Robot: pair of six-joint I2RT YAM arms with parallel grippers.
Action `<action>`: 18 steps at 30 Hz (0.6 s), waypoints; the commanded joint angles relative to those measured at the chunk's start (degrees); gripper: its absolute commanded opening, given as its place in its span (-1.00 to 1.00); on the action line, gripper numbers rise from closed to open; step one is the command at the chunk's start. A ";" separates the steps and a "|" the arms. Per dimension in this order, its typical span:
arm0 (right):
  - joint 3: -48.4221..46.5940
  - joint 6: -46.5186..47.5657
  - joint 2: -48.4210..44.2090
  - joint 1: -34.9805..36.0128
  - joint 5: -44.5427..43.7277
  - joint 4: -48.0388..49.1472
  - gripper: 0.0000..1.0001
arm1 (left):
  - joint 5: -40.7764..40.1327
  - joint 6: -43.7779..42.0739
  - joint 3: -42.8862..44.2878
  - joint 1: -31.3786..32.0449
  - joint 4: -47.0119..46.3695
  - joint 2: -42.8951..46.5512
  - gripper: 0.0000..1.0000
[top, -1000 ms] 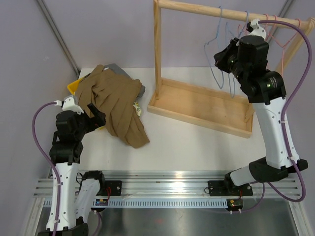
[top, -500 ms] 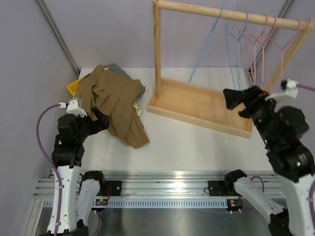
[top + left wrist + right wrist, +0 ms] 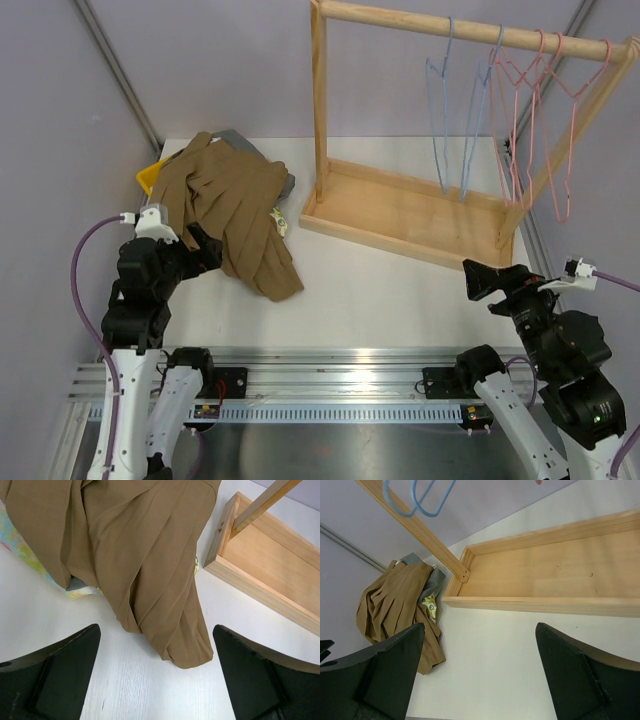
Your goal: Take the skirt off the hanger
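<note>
The brown pleated skirt lies in a crumpled heap on the white table, to the left of the wooden rack and just beside the left end of its base tray; it hangs on no hanger. A grey garment shows at the heap's far edge; a flowered cloth peeks out on the side facing the rack; something yellow sticks out on the side away from the rack.

My left gripper sits at the skirt's edge farthest from the rack; its jaws stand wide apart and hold nothing; through my left wrist camera the skirt's folded lower end shows between my fingers, and I cannot tell whether I touch the cloth.

My right gripper is in front of the rack's right end, on the near side of the base tray; its jaws are spread too, with nothing between them.

On the rack's top rail, towards its right end, hang two blue hangers and, right of them, several pink hangers.
</note>
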State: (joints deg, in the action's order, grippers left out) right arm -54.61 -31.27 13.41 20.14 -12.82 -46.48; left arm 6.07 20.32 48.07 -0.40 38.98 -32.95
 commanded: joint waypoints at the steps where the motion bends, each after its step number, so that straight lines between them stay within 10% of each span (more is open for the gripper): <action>1: -1.02 2.95 -3.38 -0.10 1.47 -0.20 0.99 | -5.80 -1.60 1.94 1.98 1.28 3.41 0.98; 18: 1.96 8.59 0.83 -0.02 6.14 2.27 0.99 | -1.85 -1.95 -1.23 4.80 -1.45 0.34 0.98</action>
State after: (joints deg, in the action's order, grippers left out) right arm -52.66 -24.34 13.28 20.14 -8.71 -46.17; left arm 3.92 19.25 47.20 4.12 39.48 -32.80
